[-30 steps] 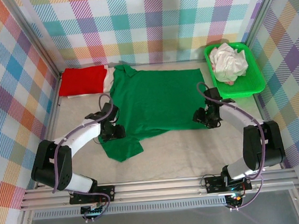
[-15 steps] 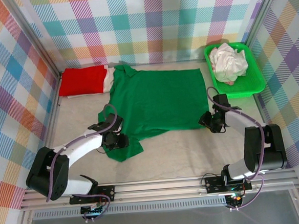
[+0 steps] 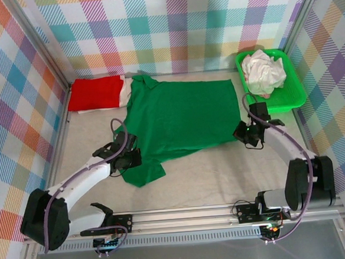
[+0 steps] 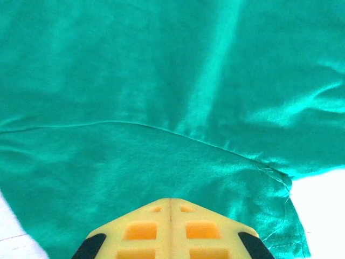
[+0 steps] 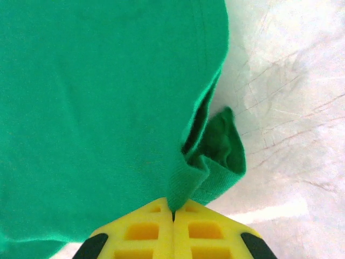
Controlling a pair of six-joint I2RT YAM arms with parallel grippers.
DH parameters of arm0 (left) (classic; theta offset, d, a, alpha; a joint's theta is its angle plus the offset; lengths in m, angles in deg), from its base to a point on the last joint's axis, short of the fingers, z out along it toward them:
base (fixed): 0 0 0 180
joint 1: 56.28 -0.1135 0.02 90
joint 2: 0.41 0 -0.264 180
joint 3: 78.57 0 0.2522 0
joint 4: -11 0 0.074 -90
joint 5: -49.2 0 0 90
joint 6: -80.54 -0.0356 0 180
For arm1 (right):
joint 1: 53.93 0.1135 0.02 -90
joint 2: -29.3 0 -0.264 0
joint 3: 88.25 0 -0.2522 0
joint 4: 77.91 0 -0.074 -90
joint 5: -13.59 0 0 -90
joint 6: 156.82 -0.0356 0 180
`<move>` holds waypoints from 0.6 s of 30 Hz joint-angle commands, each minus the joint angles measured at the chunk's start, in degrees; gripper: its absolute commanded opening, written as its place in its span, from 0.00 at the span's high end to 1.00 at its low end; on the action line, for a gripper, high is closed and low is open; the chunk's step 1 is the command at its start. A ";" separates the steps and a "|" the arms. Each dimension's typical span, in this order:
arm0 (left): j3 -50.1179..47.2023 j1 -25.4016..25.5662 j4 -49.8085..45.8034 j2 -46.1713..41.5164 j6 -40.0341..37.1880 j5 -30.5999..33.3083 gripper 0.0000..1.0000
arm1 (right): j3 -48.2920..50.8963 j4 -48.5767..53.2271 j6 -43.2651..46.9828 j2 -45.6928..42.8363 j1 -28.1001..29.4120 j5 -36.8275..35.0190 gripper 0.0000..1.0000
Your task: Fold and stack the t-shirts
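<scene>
A: Where is the green shirt point(image 3: 180, 117) now?
B: It lies spread flat in the middle of the table point(image 3: 223, 173), with the collar at the far left. A folded red shirt point(image 3: 95, 92) lies just beside it, and a crumpled white shirt point(image 3: 263, 71) sits in the tray point(image 3: 277, 105) at the far right.
A: And the grippers?
B: The right gripper point(image 3: 248, 135) has its fingers point(image 5: 145, 232) pressed together on the near right corner of the hem, and a small fold of cloth goes in between them. The left gripper point(image 3: 129, 160) is closed too, with its tips above the cloth at the near sleeve, beside the seam. It has no cloth between its fingers.
A: How will the cloth behave?
B: I judge it light, soft and limp. It will sag below the right gripper's hold, and thin cotton can slip out of a shallow pinch.
A: So where to hold it?
B: At the edges, where hem and seam are doubled and thicker. Only the right gripper has such a hold now.
</scene>
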 commanded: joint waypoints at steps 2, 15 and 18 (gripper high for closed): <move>0.63 -1.49 -2.96 -1.55 -1.25 2.13 1.00 | -8.17 11.98 2.44 -1.00 0.15 -1.74 1.00; 5.58 -3.29 -0.77 4.41 -3.42 2.26 1.00 | -33.91 12.71 3.83 27.46 0.24 0.75 0.78; 3.95 -3.33 -2.50 1.59 -2.78 2.25 1.00 | -28.32 8.42 4.78 23.38 0.16 0.04 0.61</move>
